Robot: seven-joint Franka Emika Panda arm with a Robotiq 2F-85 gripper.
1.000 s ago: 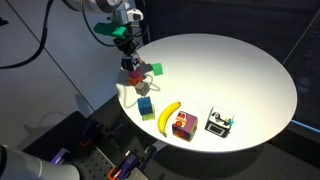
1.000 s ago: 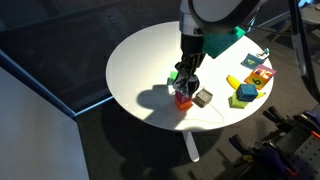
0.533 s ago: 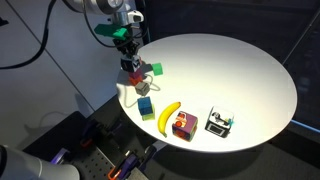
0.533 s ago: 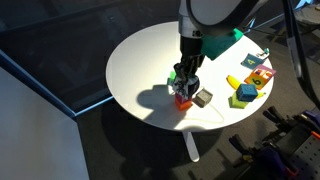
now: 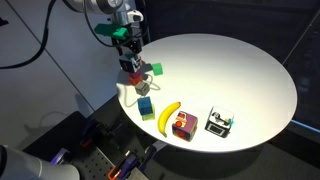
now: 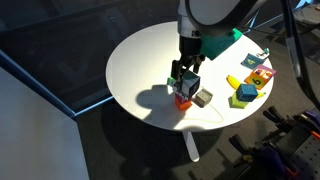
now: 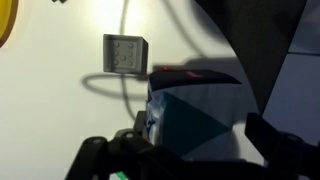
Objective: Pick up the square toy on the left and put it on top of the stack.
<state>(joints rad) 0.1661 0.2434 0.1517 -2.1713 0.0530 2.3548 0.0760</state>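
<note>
The gripper (image 6: 184, 74) hangs over the 9 o'clock edge of the white round table (image 5: 230, 70) in an exterior view. Its jaws are open around the square toy (image 7: 195, 120), one at each side of it. In the wrist view the toy shows a light face with a green triangular patch. It rests on top of the stack (image 6: 183, 101) of red blocks. A grey cube (image 7: 125, 54) lies at 11 o'clock from the toy in the wrist view. The plain green cube (image 5: 156, 70) stands near the stack, at its 3 o'clock, and a banana (image 5: 170, 115) lies further off at 5 o'clock.
</note>
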